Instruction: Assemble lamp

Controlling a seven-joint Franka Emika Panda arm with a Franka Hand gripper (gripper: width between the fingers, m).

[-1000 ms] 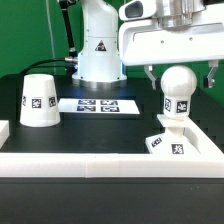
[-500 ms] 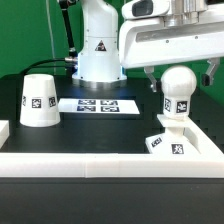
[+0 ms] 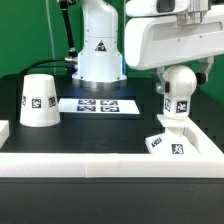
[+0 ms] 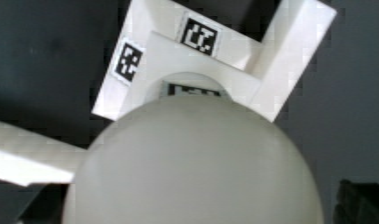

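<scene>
Turned in place since a second ago, the gripper [image 3: 183, 84] now hides the top of the bulb [image 3: 180, 100]. Its jaws stand apart, one finger on each side of the round head; contact cannot be told. Nearest, in front of the bulb, runs a white rail [image 3: 100, 166]. Directly beneath the bulb lies the flat square base [image 3: 195, 139], and the bulb stands upright on it. Seen from the wrist, the bulb [image 4: 195, 150] looms over the base [image 4: 275, 75]. Well apart toward the exterior view's left of the bulb sits the shade [image 3: 38, 100], wide end down. The marker board [image 3: 98, 105] lies between the two, slightly behind. Farthest back rises the arm's pedestal [image 3: 100, 50].
</scene>
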